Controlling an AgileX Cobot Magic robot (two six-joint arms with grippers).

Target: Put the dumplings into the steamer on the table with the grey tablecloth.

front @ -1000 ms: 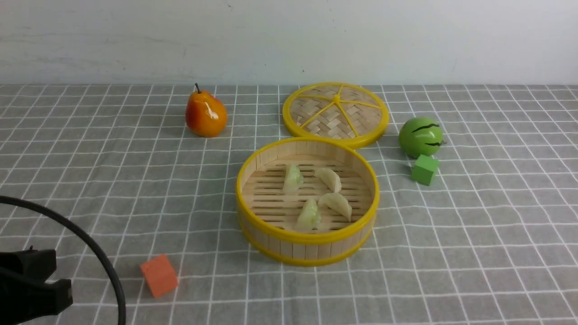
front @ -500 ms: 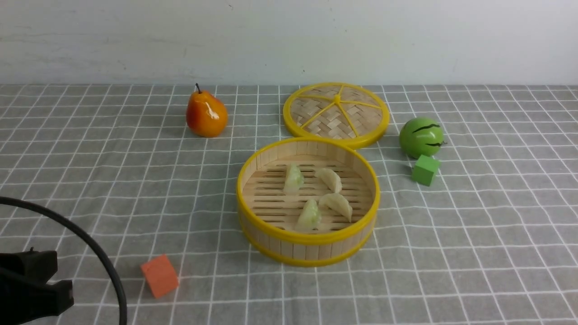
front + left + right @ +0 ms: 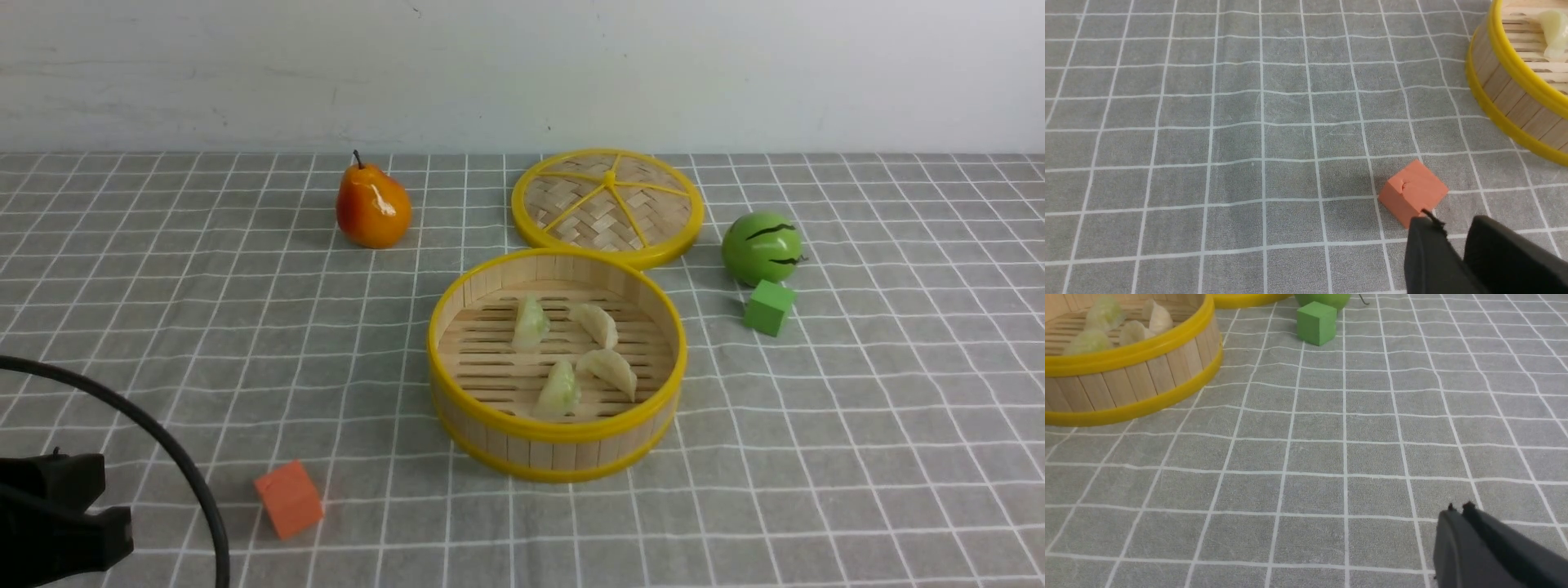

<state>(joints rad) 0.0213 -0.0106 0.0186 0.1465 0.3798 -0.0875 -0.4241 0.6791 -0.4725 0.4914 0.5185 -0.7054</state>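
Observation:
The steamer (image 3: 555, 429) stands mid-table on the grey tablecloth (image 3: 816, 425). All four dumplings lie on its slatted floor. The two green dumplings are one at the back (image 3: 531, 321) and one at the front (image 3: 559, 388). The two white dumplings are one at the back (image 3: 596, 324) and one at the front (image 3: 608, 371). My left gripper (image 3: 114, 494) is well above the table at the near left, slightly open and empty, and in the left wrist view (image 3: 1455, 228) it sits just short of the orange cube. My right gripper (image 3: 1457, 508) is shut and empty over bare cloth, out of the front view.
An orange cube (image 3: 287, 498) lies near left of the steamer. A pear (image 3: 371, 208) stands at the back left. The woven lid (image 3: 608, 204) lies behind the steamer. A green ball (image 3: 761, 247) and a green cube (image 3: 768, 306) are at the right. A black cable (image 3: 163, 445) arcs at the near left.
My left gripper has shifted very slightly. My right gripper has moved down and turned. Nothing else has moved.

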